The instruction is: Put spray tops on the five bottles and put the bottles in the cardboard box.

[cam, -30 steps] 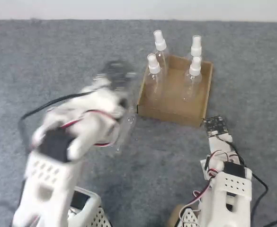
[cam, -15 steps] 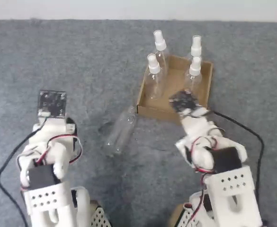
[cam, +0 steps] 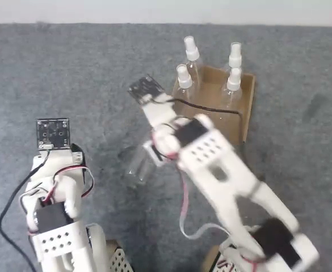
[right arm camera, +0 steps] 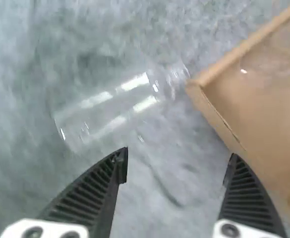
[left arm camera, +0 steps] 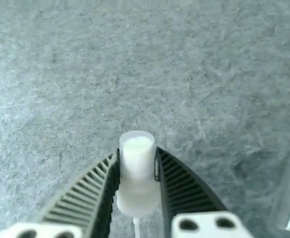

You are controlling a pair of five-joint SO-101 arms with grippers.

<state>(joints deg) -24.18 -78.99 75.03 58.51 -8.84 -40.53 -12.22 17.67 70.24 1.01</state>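
The left gripper is clamped on a white spray top, which is pinched between both ribbed fingers and held just over the grey carpet. The right gripper is spread wide with nothing in it, and it's hung right above the uncapped bottle, close to the corner of the cardboard box.

Four capped bottles are stood upright in the cardboard box, two toward the far wall and two nearer the front, each topped with a white sprayer. The fifth bottle is left outside on the carpet, just beside the box's near-left corner.

Compared with half a second ago, the right arm has been swung away from the front of the box and stretched across to the bottle, so the bottle's neck end is now covered by it in the high view. The left arm has been drawn back a touch on its own side. The bottle itself hasn't been shifted.

The uncapped bottle is laid flat on its side. Its long axis runs diagonally, with the open neck pointed at the box corner and the base pointed back toward the left arm's side of the table.
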